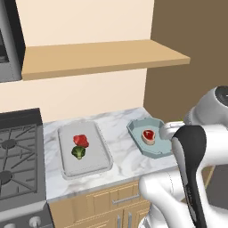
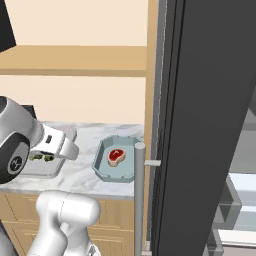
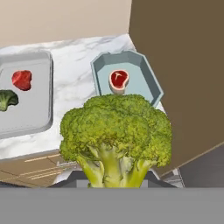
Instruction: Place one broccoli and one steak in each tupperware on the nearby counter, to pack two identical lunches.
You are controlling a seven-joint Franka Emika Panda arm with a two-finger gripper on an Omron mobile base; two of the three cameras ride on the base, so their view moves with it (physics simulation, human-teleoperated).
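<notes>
In the hand view my gripper (image 3: 114, 177) is shut on a big green broccoli (image 3: 116, 127), held above the counter's front edge, short of the teal tupperware (image 3: 144, 74). That teal container holds one steak (image 3: 118, 80). To its left, the grey tupperware (image 3: 33, 111) holds a red steak (image 3: 22, 79) and a small broccoli (image 3: 7, 99). The left base view shows the grey tray (image 1: 89, 167) with steak (image 1: 81, 140) and broccoli (image 1: 79, 152), and the teal one (image 1: 136, 129) with its steak (image 1: 148, 136), on the marbled counter (image 1: 120, 151). The held broccoli hides my fingertips.
A stove (image 1: 18, 156) adjoins the counter on the left. A wooden shelf (image 1: 98, 55) hangs above it. A brown panel (image 1: 187, 44) bounds the counter's right end. A dark fridge door (image 2: 200, 125) with a grey handle (image 2: 139, 200) stands close on the right.
</notes>
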